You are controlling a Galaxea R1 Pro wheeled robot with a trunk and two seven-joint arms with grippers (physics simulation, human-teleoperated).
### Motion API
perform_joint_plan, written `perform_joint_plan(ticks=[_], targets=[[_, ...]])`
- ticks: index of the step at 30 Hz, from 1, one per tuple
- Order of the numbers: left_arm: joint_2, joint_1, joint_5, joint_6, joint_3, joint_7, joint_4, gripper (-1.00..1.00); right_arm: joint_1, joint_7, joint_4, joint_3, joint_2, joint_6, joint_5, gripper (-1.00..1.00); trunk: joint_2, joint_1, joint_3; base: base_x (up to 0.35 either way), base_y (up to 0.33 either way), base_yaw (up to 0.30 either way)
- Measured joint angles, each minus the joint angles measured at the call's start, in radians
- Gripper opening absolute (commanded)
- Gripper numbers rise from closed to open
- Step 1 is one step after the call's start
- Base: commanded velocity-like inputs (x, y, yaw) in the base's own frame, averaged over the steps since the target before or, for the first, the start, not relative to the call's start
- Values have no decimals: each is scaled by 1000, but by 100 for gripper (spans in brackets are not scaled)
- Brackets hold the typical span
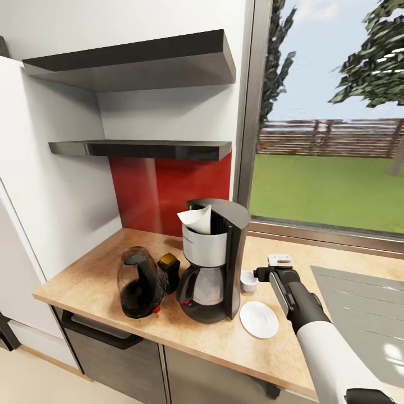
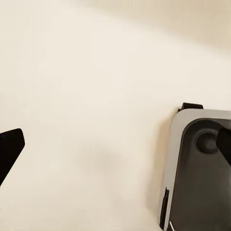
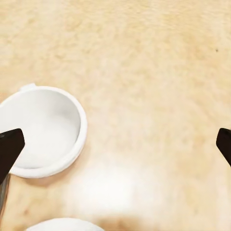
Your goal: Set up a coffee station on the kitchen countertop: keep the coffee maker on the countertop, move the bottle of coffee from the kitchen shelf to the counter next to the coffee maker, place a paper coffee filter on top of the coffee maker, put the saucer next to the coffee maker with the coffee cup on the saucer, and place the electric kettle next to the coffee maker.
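right claw (image 3: 115, 144) hanging spread wide, gripping nothing | cup (image 3: 41, 132) sitting under one fingertip (image 3: 9, 149) on worktop (image 3: 154, 72) | left claw (image 2: 115, 149) gaping empty

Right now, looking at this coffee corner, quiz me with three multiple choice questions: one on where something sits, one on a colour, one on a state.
1. Where does the coffee cup stand?
A. On the saucer
B. On the kitchen countertop, apart from the saucer
C. On the kitchen shelf

2. What colour is the wall panel behind the coffee maker?
A. Red
B. Green
C. Blue

3. How is the right gripper?
A. Shut on the cup
B. Shut on the saucer
C. Open, holding nothing

Answers:
1 B: the cup stands on the bare kitchen countertop between the coffee maker and the right gripper, with the saucer lying empty nearer the counter's front edge.
2 A: the wall panel under the kitchen shelf is glossy red.
3 C: the right wrist view shows the fingertips far apart with the cup beside one, ungripped.
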Motion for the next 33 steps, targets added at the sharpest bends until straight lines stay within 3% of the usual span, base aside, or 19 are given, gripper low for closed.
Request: perform_joint_plan(ticks=[33], targets=[[0, 1, 2, 1, 0, -1, 3, 100, 0, -2, 5, -3, -3, 0, 5, 100, 0, 0, 0, 81, 0, 0]])
